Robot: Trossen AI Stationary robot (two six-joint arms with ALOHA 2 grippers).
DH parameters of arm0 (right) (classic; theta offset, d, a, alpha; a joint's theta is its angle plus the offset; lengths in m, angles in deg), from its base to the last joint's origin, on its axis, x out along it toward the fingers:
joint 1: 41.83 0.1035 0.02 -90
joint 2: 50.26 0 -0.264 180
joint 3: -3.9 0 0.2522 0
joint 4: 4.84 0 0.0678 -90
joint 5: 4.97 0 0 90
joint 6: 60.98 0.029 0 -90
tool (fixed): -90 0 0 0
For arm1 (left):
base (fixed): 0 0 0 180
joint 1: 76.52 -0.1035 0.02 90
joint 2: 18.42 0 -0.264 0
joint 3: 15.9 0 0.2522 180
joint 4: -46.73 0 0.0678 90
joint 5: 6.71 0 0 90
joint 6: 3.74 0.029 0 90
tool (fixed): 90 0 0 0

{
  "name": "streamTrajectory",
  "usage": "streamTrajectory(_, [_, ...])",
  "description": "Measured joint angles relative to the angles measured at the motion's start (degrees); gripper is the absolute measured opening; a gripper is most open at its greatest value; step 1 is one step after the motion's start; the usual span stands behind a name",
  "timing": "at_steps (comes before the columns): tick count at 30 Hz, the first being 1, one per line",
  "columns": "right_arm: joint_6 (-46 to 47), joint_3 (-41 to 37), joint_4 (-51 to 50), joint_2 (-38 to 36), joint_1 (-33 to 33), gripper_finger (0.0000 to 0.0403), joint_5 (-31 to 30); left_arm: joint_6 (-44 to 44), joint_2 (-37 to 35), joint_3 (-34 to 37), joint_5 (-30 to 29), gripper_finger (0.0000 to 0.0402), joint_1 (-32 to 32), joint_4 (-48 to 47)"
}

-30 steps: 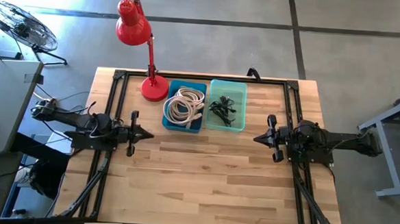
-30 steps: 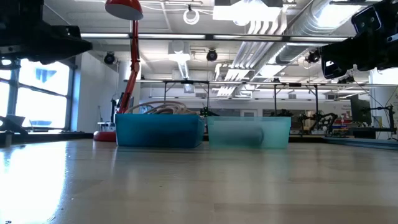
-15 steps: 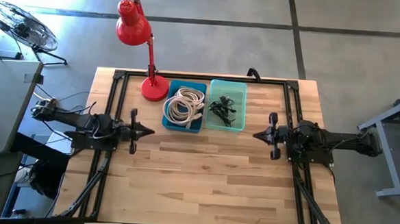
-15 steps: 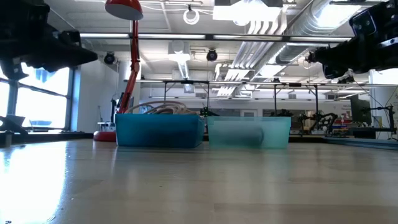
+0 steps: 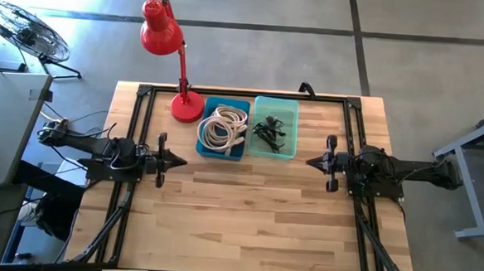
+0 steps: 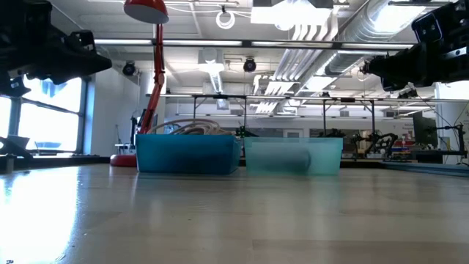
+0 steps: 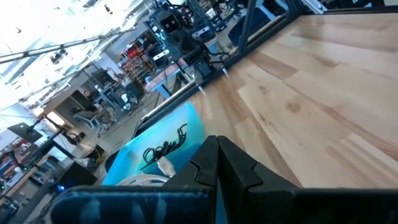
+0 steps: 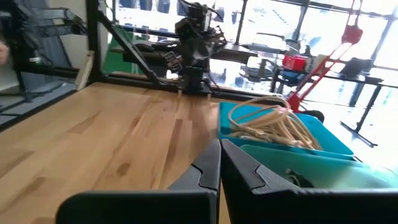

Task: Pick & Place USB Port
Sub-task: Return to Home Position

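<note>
Two bins stand side by side on their bases at the table's far middle. The blue bin (image 5: 223, 128) holds coiled white cables (image 8: 273, 121). The teal bin (image 5: 274, 127) holds small black cable pieces (image 5: 269, 133). My left gripper (image 5: 181, 159) hovers shut over the table's left part, pointing right, to the near left of the blue bin. My right gripper (image 5: 309, 164) hovers shut on the right, pointing left, to the near right of the teal bin. Both hang well above the wood in the low view, the left gripper (image 6: 106, 60) and the right gripper (image 6: 366, 67).
A red desk lamp (image 5: 168, 40) stands with its base (image 5: 187, 106) at the far left, beside the blue bin. A black frame (image 5: 145, 93) runs along the table's far and side edges. Bare wood (image 5: 246, 210) lies between the arms and toward the near edge.
My right gripper has shifted slightly toward the table's far edge and turned a little about its own axis, then held still. My left gripper has dipped a little. Both stay shut. The bins and cables have not moved.
</note>
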Motion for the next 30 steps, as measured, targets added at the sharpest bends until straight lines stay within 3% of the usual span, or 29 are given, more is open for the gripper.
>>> streamTrajectory(13, [-0.5, 0.0, 0.7, 0.0, -0.2, 0.0, -3.3, 3.0, 0.0, 0.0, -1.5, 0.0, -0.6, 0.4])
streamTrajectory(26, [0.5, 0.0, 2.0, 0.0, -7.9, 0.0, 3.3, 0.5, 0.0, 0.0, 20.8, 0.0, -22.2, 0.1])
streamTrajectory(30, [3.3, 0.0, 1.3, 0.0, -8.7, 0.0, 4.2, -2.0, 0.0, 0.0, 23.8, 0.0, -25.2, 0.1])
